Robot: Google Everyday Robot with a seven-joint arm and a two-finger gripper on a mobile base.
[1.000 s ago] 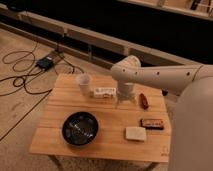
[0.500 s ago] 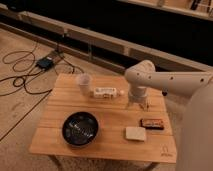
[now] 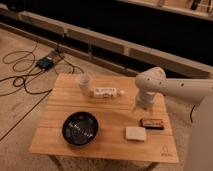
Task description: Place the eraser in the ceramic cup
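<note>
Nothing of the task is done yet: the eraser [image 3: 152, 123] lies flat on the table [image 3: 59, 145] on the arm's side, just beside the cream pad [image 3: 135, 133], and the cup [image 3: 85, 82] stands well apart at the far corner, next to a white bottle [image 3: 106, 92] lying on its side. The gripper [image 3: 141, 107] hangs close above the tabletop just behind the eraser, fingers spread and holding nothing. By my reckoning everything is left to do (reaching the eraser, pinching it, carrying it across and dropping it in).

No legible text; mark [image 3: 165, 149] on table [image 3: 56, 136] unreadable.
</note>
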